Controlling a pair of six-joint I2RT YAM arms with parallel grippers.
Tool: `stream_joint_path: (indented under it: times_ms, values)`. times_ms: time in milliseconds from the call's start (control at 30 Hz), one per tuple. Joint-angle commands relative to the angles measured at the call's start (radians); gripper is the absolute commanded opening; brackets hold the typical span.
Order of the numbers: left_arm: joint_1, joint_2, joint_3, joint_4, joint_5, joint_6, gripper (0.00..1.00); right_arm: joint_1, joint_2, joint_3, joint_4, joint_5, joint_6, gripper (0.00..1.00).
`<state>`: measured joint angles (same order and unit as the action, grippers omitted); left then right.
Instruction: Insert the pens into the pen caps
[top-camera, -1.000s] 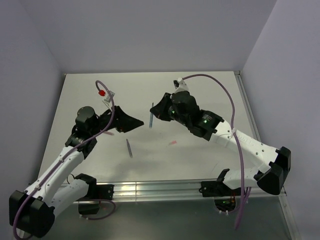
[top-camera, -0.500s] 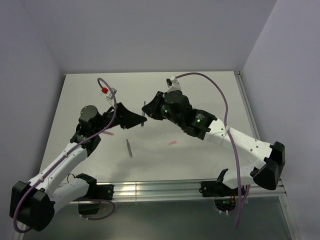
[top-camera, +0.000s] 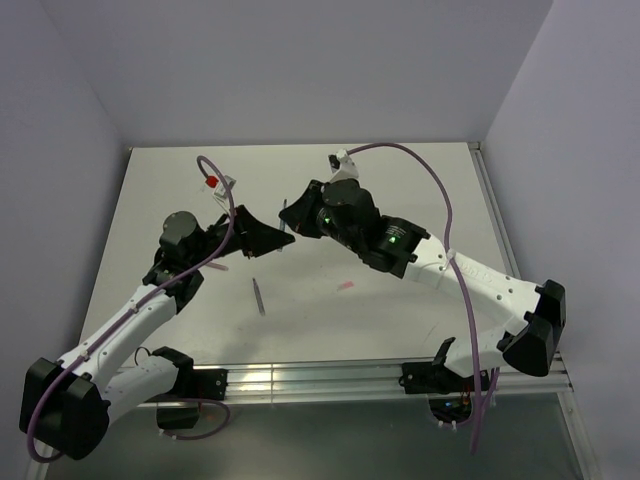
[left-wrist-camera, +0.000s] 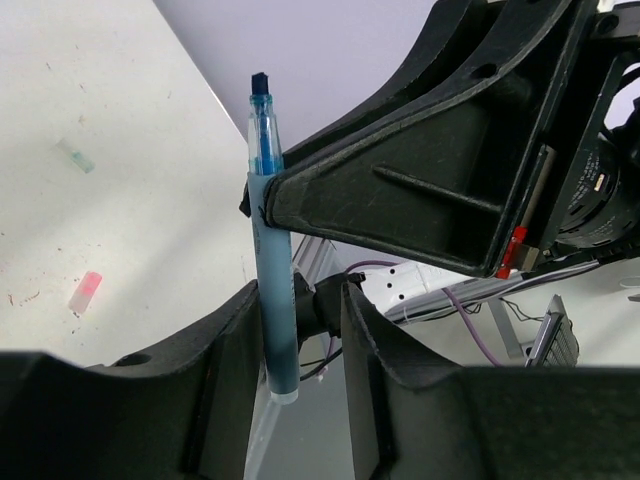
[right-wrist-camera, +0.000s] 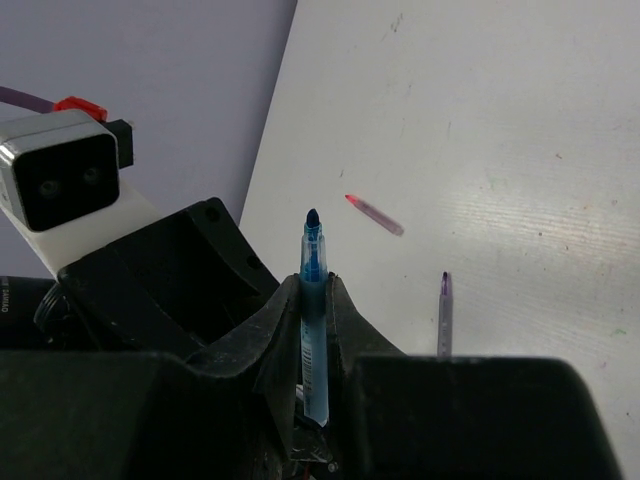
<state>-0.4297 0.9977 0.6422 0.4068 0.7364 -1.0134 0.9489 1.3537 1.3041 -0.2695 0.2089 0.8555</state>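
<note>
Two claws sharing the blue pen (right-wrist-camera: 312, 262)
The right claw (right-wrist-camera: 313, 290) is pinching it above the counter (right-wrist-camera: 500, 150); the left claw (left-wrist-camera: 300, 295) is gaping around its rear end, where an off-centre squeeze is risking a drop.

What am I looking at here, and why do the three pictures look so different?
These are two robot arms, a left arm and a right arm, bolted to a white table. Each ends in a two-finger gripper. The wide picture comes from a camera above and behind them. The other two come from small cameras on the wrists, so each sees its own fingers up close. The right gripper pinches a blue pen. The left gripper looks open, with the pen's lower end in its gap. Lying on the table are a red pen, a dark pen, a pink cap and a pale cap.
</note>
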Motion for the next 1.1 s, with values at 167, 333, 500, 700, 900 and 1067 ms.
stream_joint_path:
  times_ms: [167, 333, 500, 700, 900, 1067]
  values:
    - [-0.007, 0.001, -0.001, 0.058, 0.003, -0.005, 0.35, 0.019, 0.019, 0.061, 0.018, 0.033, -0.006, 0.00]
    - [-0.007, 0.009, 0.008, 0.040, 0.003, 0.007, 0.16, 0.025, 0.019, 0.049, 0.018, 0.040, -0.004, 0.00]
    - [-0.007, 0.007, 0.028, -0.020, -0.018, 0.051, 0.00, 0.028, 0.012, 0.050, -0.003, 0.052, -0.013, 0.00]
    - [-0.007, 0.002, 0.089, -0.236, -0.098, 0.202, 0.01, 0.031, -0.024, 0.080, -0.109, 0.151, -0.059, 0.42]
    - [-0.006, -0.016, 0.111, -0.384, -0.196, 0.325, 0.00, 0.014, -0.111, 0.121, -0.230, 0.271, -0.148, 0.65]
    - [-0.007, -0.036, 0.167, -0.552, -0.282, 0.375, 0.00, -0.108, -0.163, 0.065, -0.307, 0.239, -0.185, 0.66]
